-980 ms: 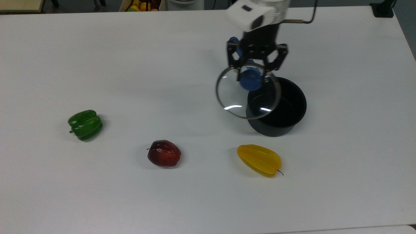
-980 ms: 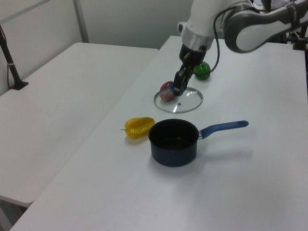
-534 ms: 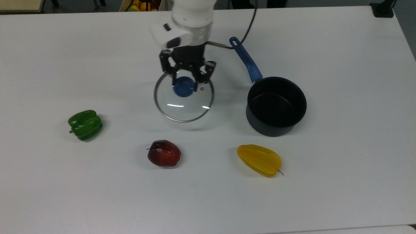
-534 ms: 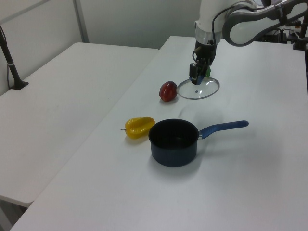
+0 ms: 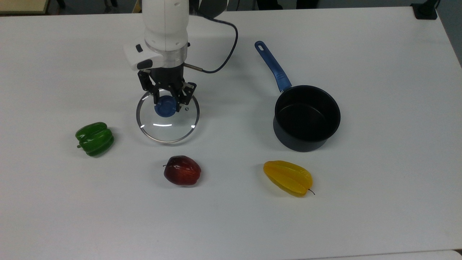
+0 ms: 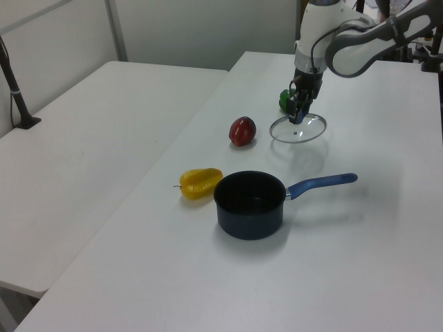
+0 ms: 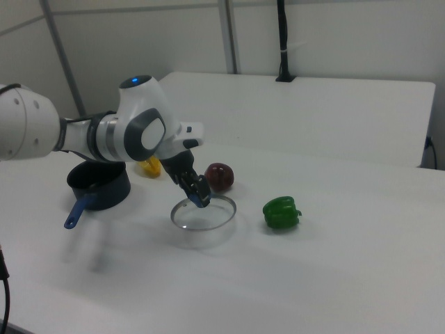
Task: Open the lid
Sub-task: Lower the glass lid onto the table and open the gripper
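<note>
Lid duty is basically at the put-down stage, by the look of it. The hand is clenched on the blue knob in the middle of the glass, and the lid hangs low over the desk, tilted a bit in the left view, so whether its rim already touches the surface is hard to call.

Taking the saucepan as the landmark: the lid is well apart from it, off toward the top view's left, fully clear of the open pot. The red apple sits near the lid's edge on the side away from the arm, and the green pepper is further out from the pan on the same side as the lid. The yellow starfruit lies just in front of the pan.

To do this bit well, the lid probably wants to come level first, then go straight down until the metal rim sits flat all the way round. Letting go while it's tilted risks it clattering or rolling toward the apple. After that, fingers off the knob and straight up, so nothing drags the lid sideways.
</note>
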You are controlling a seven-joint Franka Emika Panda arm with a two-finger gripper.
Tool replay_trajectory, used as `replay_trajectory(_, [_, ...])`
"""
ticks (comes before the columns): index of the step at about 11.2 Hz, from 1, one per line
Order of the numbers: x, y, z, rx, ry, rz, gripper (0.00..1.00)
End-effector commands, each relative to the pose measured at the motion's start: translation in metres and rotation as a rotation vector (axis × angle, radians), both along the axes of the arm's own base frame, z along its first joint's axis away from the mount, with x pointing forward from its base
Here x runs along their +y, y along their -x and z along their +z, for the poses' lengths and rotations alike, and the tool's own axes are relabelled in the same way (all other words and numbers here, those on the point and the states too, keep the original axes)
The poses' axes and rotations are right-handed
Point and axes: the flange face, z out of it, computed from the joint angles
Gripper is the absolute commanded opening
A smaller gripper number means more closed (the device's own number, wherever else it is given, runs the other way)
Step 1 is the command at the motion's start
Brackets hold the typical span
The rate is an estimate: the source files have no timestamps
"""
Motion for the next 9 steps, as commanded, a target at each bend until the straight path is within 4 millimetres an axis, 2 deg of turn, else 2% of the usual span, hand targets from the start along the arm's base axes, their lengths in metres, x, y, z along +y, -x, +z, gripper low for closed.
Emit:
replay_trajectory(1, [-0.005, -0.008, -0.020, -0.049, 0.003, 0.023, 0.51])
replay_trajectory(6, [-0.009, -0.011, -0.034, -0.041, 0.005, 0.020, 0.55])
replay_trajectory(8, [-0.009, -0.011, -0.035, -0.038, 0.005, 0.021, 0.64])
replay_trajectory(9, [-0.009, -0.011, -0.035, -0.037, 0.005, 0.021, 0.75])
